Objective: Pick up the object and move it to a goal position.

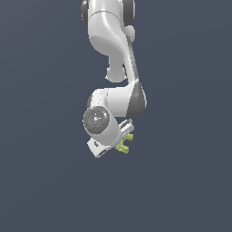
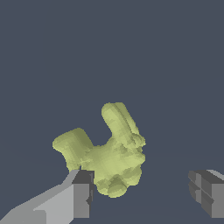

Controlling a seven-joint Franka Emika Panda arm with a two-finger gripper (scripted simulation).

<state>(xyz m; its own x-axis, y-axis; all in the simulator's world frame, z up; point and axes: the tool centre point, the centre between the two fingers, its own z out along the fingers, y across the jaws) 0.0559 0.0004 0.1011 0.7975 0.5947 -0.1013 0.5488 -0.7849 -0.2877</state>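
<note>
The object (image 2: 109,153) is a small yellow-green lumpy chunk with a notch between two lobes. In the wrist view it lies between my fingers, close against one fingertip (image 2: 82,192) and well apart from the other fingertip (image 2: 205,192). My gripper (image 2: 142,192) is open wide and holds nothing. In the exterior view the object (image 1: 125,145) shows just past the white hand, on the exterior view's right of it. The gripper (image 1: 118,143) is down at the object, and its fingers are mostly hidden by the hand there.
The white arm (image 1: 113,54) comes down from the top middle of the exterior view. Around it there is only a plain dark grey-blue surface (image 1: 45,181). No goal marker shows in either view.
</note>
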